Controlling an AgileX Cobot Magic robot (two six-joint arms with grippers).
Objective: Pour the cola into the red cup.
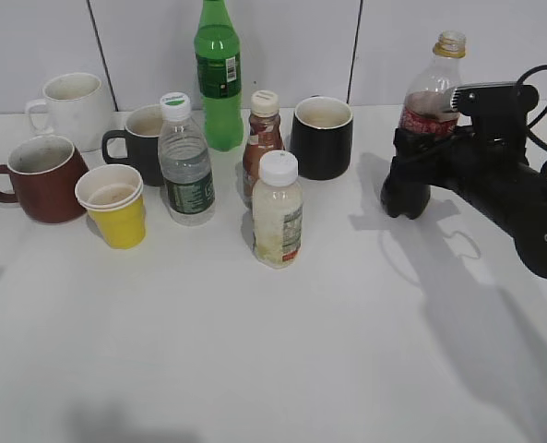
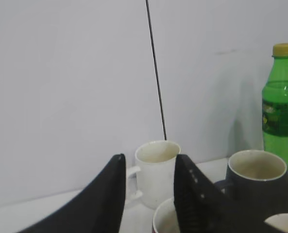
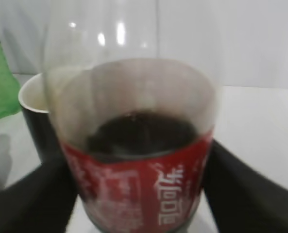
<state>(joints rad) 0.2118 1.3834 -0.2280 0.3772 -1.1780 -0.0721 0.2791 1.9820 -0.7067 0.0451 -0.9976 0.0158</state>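
Holding the cola [image 1: 430, 101] at the far right of the desk [image 1: 347, 351], my right gripper [image 1: 421, 157] has its jaws clamped on the bottle's red label. The bottle stands upright and has no cap on its yellowish neck. It is clear plastic, and the dark drink fills only the low part, up to about the top of the label [image 3: 139, 194]. In the right wrist view I see the dark pool of cola [image 3: 139, 133] inside and white letters on the label.

The red cup [image 1: 41, 178] sits far off at the left edge of the desk, handle pointing left, pale inside. A yellow cup [image 1: 114, 205] is just beside it.

My left gripper [image 2: 148, 194] has its jaws apart, holding nothing, with a white mug [image 2: 156, 170] showing between them.
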